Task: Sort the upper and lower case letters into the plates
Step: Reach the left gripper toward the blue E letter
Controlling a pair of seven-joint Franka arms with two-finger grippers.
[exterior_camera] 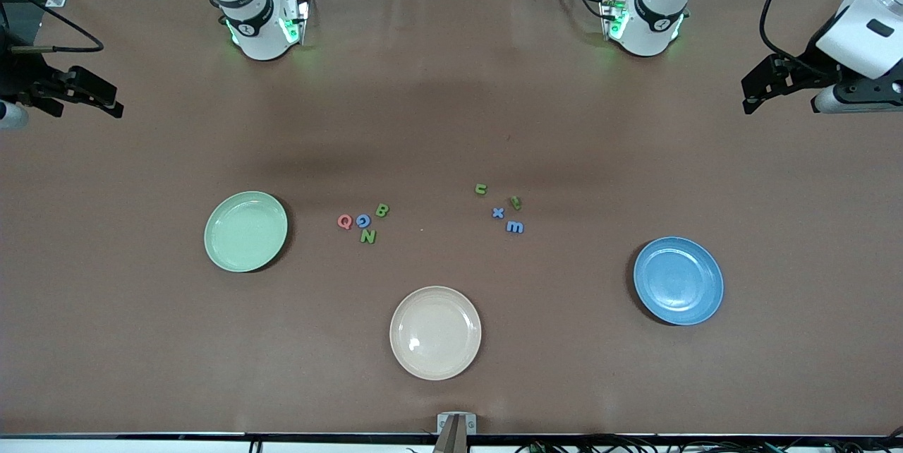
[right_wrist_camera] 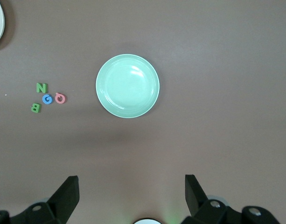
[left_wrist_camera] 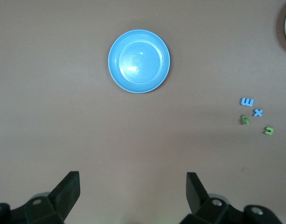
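Clearly nothing sorted yet. Capitals Q (exterior_camera: 344, 221), G (exterior_camera: 363, 221), B (exterior_camera: 382, 210), N (exterior_camera: 367, 236) clustered on the brown surface (exterior_camera: 451, 121) beside the mint green plate (exterior_camera: 245, 231), toward the right arm's end. Lowercase u (exterior_camera: 480, 189), x (exterior_camera: 498, 212), m (exterior_camera: 515, 227) and a tipped green letter (exterior_camera: 516, 202), unreadable, grouped nearer the blue plate (exterior_camera: 678, 281), toward the left arm's end. Cream plate (exterior_camera: 435, 332) nearest the front camera, between the two.

Probably light, thin, stiff foam or plastic pieces; likely to slide on the matte cloth-like cover. Best pinched across narrow outer edges, from straight above. Plates smooth, glossy, shallow, round.

Left tool (left_wrist_camera: 132, 193) spread wide, aloft, looking down on the blue plate. Right tool (right_wrist_camera: 131, 196) likewise spread, above the mint green plate. Both holding nothing.
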